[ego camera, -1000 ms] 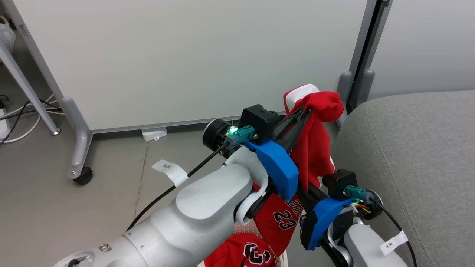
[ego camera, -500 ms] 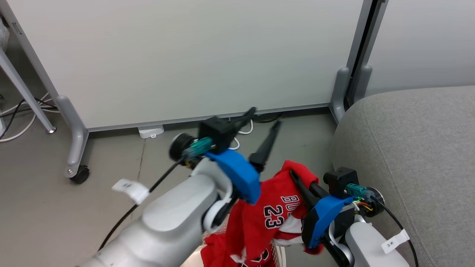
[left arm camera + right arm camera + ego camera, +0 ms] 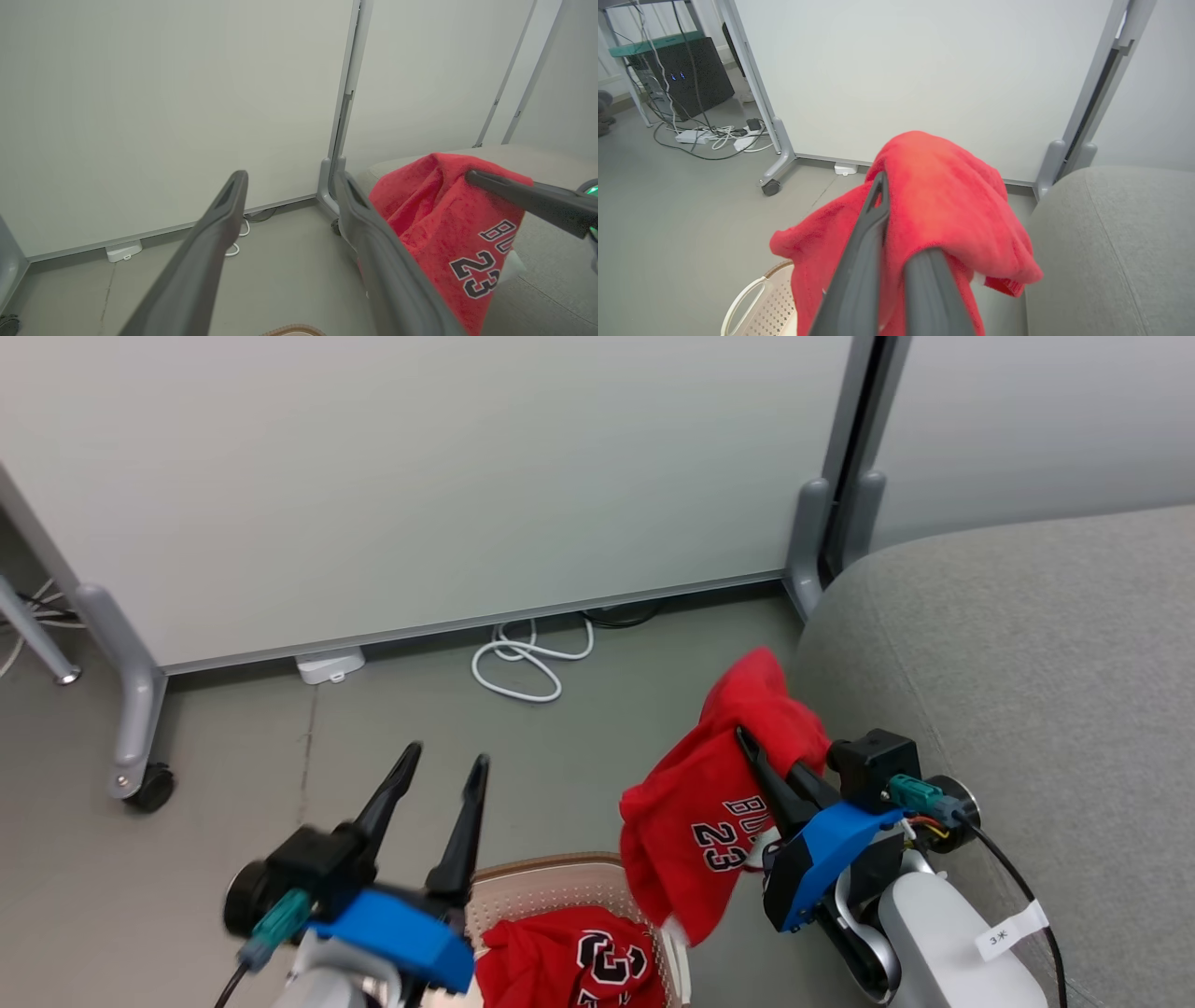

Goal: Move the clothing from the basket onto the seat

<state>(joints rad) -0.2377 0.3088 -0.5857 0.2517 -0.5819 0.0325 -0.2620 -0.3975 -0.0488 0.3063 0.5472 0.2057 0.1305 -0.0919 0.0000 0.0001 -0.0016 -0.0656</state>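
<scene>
A red garment (image 3: 719, 803) with "23" lettering hangs from my right gripper (image 3: 752, 747), which is shut on it just left of the grey seat (image 3: 1008, 644); the right wrist view shows the cloth (image 3: 934, 196) draped over the shut fingers. A second red garment (image 3: 579, 961) lies in the cream basket (image 3: 551, 887) at the bottom of the head view. My left gripper (image 3: 446, 761) stands open and empty over the floor, left of the basket. From the left wrist, the hanging garment (image 3: 448, 224) is to the right of my open fingers (image 3: 219, 224).
A white partition panel on grey wheeled legs (image 3: 131, 709) stands behind. A coiled white cable (image 3: 527, 658) lies on the floor by its base. More cables and a black box (image 3: 686, 74) sit at the far left in the right wrist view.
My left gripper let go of the garment, opened and swung down to the left. The garment now hangs from the right gripper alone. The head camera shifted.
</scene>
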